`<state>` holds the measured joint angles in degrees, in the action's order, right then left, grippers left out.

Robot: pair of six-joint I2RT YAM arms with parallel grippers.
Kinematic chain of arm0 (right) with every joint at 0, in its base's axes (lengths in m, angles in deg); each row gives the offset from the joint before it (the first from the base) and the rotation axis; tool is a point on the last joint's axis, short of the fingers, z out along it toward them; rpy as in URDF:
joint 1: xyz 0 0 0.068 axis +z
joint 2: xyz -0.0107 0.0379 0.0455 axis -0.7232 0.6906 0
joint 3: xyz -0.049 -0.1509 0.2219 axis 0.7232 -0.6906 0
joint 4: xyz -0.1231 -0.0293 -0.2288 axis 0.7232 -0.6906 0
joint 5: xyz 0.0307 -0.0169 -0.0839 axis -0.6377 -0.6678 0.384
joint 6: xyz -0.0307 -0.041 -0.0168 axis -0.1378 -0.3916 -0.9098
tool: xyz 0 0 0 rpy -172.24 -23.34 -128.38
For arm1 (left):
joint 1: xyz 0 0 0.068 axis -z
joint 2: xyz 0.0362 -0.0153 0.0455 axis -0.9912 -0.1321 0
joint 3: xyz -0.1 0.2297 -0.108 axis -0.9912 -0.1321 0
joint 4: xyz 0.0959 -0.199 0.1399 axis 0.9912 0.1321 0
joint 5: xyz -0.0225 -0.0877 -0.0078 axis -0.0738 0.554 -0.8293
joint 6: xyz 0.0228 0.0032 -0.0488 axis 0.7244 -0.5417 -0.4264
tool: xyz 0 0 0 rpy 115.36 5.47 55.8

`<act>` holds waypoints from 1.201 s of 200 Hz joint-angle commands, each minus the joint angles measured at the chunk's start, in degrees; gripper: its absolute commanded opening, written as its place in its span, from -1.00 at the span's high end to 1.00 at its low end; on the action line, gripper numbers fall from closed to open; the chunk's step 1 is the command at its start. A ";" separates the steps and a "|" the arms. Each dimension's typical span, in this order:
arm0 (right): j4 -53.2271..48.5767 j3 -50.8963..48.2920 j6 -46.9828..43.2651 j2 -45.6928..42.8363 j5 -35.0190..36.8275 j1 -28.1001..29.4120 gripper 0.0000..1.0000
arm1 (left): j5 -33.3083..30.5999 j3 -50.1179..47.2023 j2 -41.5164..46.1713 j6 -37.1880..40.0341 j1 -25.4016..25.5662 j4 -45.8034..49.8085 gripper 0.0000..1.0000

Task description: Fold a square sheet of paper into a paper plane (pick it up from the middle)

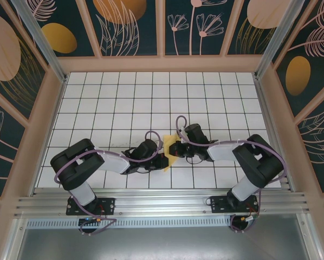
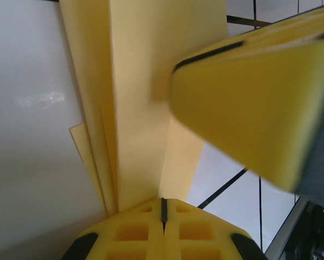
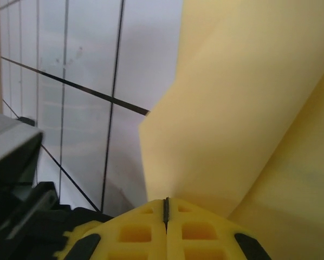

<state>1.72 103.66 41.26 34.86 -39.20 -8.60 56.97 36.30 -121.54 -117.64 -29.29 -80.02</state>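
Both pairs of jaws are pressed together on the yellow paper (image 1: 171, 150), one from each side. On the left, the left arm (image 1: 89, 165) lies low over the white gridded tabletop (image 1: 124, 92), its wrist reaching rightward to the middle of the near rows of tiles. The left jaws are fully closed there: in the left wrist view the two yellow fingers (image 2: 135, 233) meet along a thin dark seam, and the paper comes out of that seam at their tips. From there it runs away as a narrow folded shape with a long crease down it, the edges of several layers showing on its left side. A big blurred yellow pad (image 2: 248, 103) of the right jaws crosses its upper right part. From above, the paper is a small, narrow yellow shape between the two wrists, near the middle of the tabletop's front half; whether it touches the tiles I cannot tell. Just right of it, the right jaws are closed too: in the right wrist view their fingers (image 3: 200, 235) meet at a dark seam with the paper rising from it, curved and spreading up to the right. The right arm (image 1: 254, 160) bends back from there to its base at the front right
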 commanded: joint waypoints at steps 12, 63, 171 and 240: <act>1.66 2.32 -1.51 3.74 -0.44 0.69 0.91 | -2.54 -1.80 -4.86 0.93 -0.05 10.84 1.00; -2.14 6.52 -3.27 8.86 8.18 -2.17 0.90 | -2.52 -3.35 -5.16 0.93 -0.04 10.86 1.00; -3.37 13.42 -6.43 14.07 4.92 -9.27 0.85 | -2.29 -3.58 -6.86 0.77 -0.04 11.29 1.00; -5.89 13.88 -7.78 9.69 2.78 -7.38 0.79 | -1.91 -4.39 -4.77 4.89 -0.07 14.35 1.00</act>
<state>-2.70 116.49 36.56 47.21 -43.11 -15.77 56.77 36.21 -122.55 -116.55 -29.59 -82.19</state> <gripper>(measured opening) 0.097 0.067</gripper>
